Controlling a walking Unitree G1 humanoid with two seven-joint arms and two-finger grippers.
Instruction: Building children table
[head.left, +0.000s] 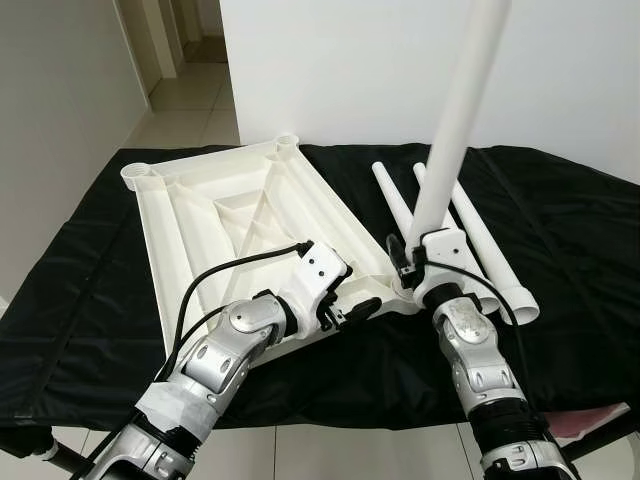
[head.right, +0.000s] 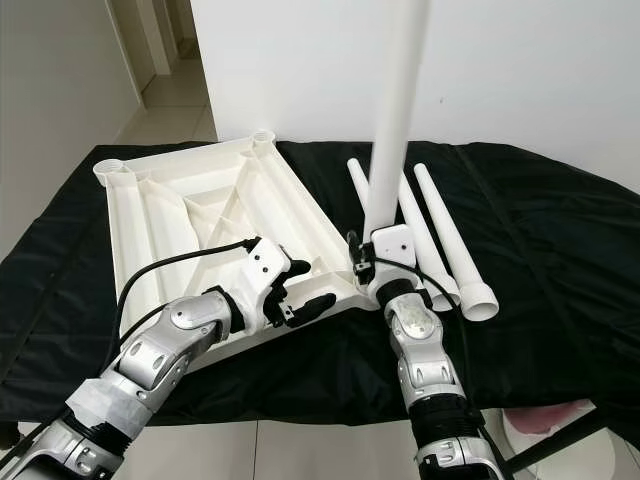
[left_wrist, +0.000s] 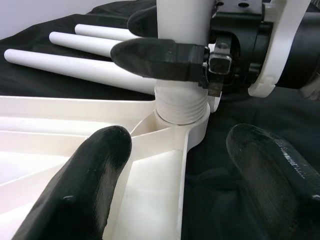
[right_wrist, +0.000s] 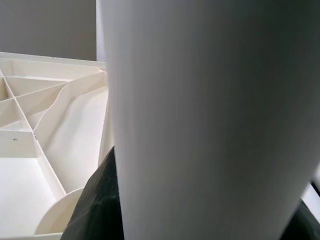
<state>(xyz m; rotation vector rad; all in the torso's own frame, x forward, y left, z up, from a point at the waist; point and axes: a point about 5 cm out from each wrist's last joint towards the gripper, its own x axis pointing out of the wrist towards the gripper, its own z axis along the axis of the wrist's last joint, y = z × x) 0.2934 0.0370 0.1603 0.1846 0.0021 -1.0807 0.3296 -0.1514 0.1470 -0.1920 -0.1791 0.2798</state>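
Note:
A white plastic tabletop (head.left: 240, 200) lies upside down on the black-covered table (head.left: 90, 290). My right gripper (head.left: 405, 260) is shut on a white table leg (head.left: 455, 120) and holds it upright. The leg's threaded end sits in the tabletop's near right corner socket (left_wrist: 182, 120). The right gripper's fingers (left_wrist: 155, 54) wrap the leg just above the thread. My left gripper (head.left: 355, 295) is open beside that corner. One of its fingers (left_wrist: 92, 175) is over the tabletop's inside and the other is over the cloth, so the rim lies between them.
Three loose white legs (head.left: 470, 235) lie side by side on the cloth right of the tabletop. A white wall stands behind the table, and a corridor opens at the far left. A pink object (head.left: 590, 420) shows past the table's near right corner.

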